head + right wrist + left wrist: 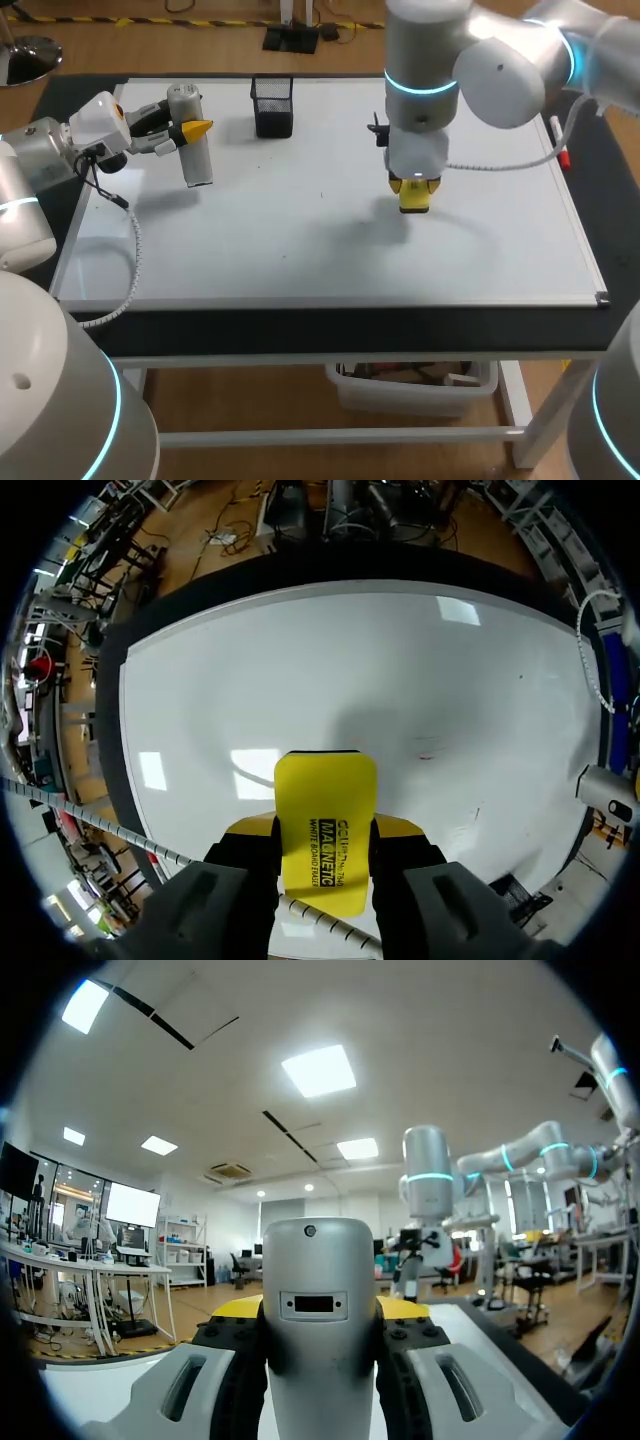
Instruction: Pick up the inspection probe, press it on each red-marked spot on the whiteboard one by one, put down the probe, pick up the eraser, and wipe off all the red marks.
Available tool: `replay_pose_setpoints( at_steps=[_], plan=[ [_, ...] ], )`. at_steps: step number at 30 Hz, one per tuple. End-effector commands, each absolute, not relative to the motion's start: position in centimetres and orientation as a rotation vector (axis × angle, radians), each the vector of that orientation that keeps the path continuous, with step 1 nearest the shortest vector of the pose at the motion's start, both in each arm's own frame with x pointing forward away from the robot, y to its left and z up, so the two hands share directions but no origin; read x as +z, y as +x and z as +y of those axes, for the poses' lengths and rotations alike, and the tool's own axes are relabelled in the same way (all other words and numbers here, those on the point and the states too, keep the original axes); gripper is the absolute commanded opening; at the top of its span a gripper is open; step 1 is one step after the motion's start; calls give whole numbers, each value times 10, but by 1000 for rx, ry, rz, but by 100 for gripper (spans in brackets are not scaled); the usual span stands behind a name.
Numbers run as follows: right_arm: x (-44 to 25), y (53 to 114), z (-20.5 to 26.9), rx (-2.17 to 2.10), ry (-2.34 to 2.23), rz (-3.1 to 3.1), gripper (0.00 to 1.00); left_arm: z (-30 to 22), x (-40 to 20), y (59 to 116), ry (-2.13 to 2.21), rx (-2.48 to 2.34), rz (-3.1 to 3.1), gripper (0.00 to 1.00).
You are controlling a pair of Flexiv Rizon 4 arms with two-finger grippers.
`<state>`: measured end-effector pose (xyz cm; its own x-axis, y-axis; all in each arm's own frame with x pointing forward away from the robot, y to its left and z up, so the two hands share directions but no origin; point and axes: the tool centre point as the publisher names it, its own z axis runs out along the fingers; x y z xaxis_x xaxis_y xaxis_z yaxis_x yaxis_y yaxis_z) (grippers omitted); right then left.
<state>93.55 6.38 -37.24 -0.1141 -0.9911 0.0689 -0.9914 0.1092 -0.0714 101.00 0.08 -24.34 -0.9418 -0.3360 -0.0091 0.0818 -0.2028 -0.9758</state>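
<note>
Print (326, 852), black, on eraser (325, 795) in right gripper (322, 828), probe (320, 1290) in left gripper (320, 1306)

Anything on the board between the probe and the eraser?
Head view: bare whiteboard between probe and eraser, save a tiny dark speck; the black mesh holder stands behind that line.

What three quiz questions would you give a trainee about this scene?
1. True or false: the right gripper is shut on the yellow eraser.
2. What does the left gripper hold? A) a marker B) the grey probe C) nothing
3. Fill in: the black mesh holder stands on the ____.

Key: 1 true; 2 B; 3 whiteboard.
</note>
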Motion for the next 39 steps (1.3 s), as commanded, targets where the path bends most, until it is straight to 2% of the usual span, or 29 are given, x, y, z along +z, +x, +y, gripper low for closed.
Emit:
replay_pose_setpoints(
  at_steps=[1,14,23,39],
  plan=[
    [-368,954,63,173,2109,-2353,0,0,-244,1010,-296,-2227,1781,0],
    [-368,1045,51,292,2155,-2279,0,0,-244,1010,-296,-2227,1781,0],
    [-364,1115,50,212,2109,-2308,0,0,-244,1010,-296,-2227,1781,0],
    [-377,1148,65,88,2149,-2268,0,0,-244,1010,-296,-2227,1781,0]
  ],
)
